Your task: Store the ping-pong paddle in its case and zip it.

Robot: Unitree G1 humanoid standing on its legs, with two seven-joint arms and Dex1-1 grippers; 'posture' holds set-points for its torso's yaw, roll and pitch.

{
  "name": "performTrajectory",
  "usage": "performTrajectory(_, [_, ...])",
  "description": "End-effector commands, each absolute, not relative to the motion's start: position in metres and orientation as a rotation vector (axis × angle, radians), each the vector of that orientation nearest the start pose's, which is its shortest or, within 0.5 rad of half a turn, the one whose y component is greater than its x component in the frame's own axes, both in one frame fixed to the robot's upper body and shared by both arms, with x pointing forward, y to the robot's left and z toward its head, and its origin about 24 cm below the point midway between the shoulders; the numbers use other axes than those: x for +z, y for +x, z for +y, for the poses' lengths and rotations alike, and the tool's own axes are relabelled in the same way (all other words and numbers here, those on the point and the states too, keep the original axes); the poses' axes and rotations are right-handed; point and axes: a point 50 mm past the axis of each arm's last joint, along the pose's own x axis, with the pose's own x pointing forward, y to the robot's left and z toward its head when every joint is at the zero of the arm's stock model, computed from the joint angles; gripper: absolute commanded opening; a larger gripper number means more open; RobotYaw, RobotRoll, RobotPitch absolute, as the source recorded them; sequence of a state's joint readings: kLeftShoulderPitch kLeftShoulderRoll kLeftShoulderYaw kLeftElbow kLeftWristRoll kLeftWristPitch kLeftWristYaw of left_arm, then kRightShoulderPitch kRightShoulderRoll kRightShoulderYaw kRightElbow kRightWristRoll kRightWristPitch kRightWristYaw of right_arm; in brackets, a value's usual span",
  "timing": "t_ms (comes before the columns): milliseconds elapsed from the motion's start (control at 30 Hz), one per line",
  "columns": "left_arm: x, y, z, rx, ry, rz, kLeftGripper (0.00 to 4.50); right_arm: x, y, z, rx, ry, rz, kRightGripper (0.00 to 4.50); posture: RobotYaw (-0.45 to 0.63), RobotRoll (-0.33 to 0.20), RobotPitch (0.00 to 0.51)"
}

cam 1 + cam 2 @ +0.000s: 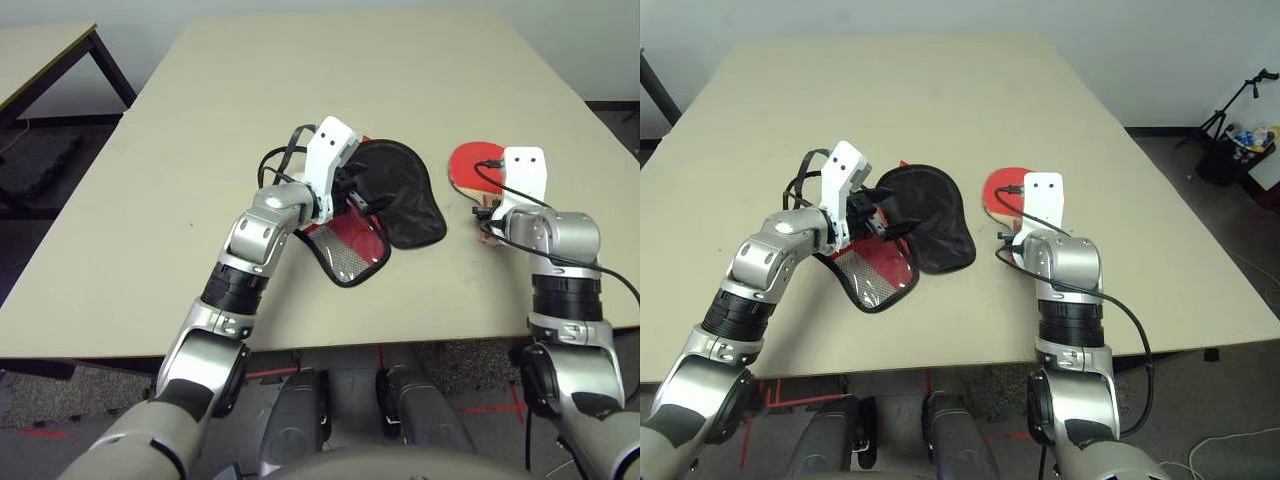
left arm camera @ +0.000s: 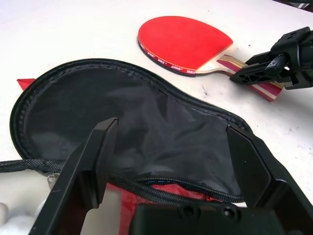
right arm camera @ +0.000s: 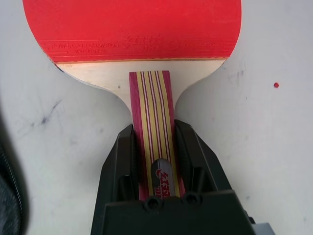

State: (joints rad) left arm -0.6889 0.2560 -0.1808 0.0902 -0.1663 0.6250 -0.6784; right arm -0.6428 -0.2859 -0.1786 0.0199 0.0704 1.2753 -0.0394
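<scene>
Black fingers (image 3: 124, 161) of the right gripper (image 3: 152, 161) pinch the paddle (image 3: 142, 54) by its handle, flat on the table (image 1: 250, 90). Just beside it lies the case (image 1: 400, 195), flap open. Over the case, the left gripper (image 2: 173, 161) is spread wide, holding nothing. I think the paddle may tip or twist when lifted, because the grip sits far down the handle. Then it could catch on the zipper edge.

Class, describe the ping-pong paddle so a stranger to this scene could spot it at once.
On the beige table, look right of the open case. The ping-pong paddle lies flat there, its handle between the right gripper's fingers. Unlike the floppy black-lined case, it is rigid, with a striped wooden handle.
</scene>
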Motion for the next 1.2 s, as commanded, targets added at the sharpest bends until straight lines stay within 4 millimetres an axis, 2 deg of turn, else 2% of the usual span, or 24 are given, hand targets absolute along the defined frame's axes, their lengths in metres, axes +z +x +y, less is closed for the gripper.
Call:
performTrajectory(33, [0.153,0.331,0.082,-0.93,0.202,0.161,4.5,0.139,0.327,-0.217,-0.226,-0.098,0.59,1.12,-0.02,0.0,0.153])
performTrajectory(233, [0.157,0.332,0.08,-0.937,0.203,0.151,4.5,0.164,0.331,-0.215,-0.221,-0.132,0.499,1.12,-0.03,0.0,0.144])
performTrajectory(533, [0.171,0.332,0.078,-0.948,0.224,0.109,4.5,0.186,0.328,-0.159,-0.008,-0.131,0.485,1.12,-0.02,0.0,0.127])
performTrajectory(600, [0.177,0.332,0.079,-0.946,0.226,0.093,4.5,0.185,0.323,-0.146,0.051,-0.133,0.505,1.12,-0.02,0.0,0.126])
performTrajectory(733, [0.189,0.332,0.083,-0.931,0.233,0.069,4.5,0.169,0.316,-0.125,0.139,-0.128,0.571,1.12,0.0,0.0,0.115])
performTrajectory(833, [0.191,0.331,0.091,-0.903,0.238,0.067,4.5,0.161,0.315,-0.117,0.162,-0.126,0.586,1.12,0.0,0.0,0.11])
performTrajectory(967, [0.189,0.33,0.103,-0.858,0.235,0.079,4.5,0.166,0.314,-0.105,0.209,-0.137,0.574,1.12,0.02,0.0,0.105])
performTrajectory(1200, [0.184,0.329,0.109,-0.823,0.222,0.093,4.5,0.162,0.317,-0.098,0.239,-0.157,0.58,1.12,0.04,0.0,0.106])
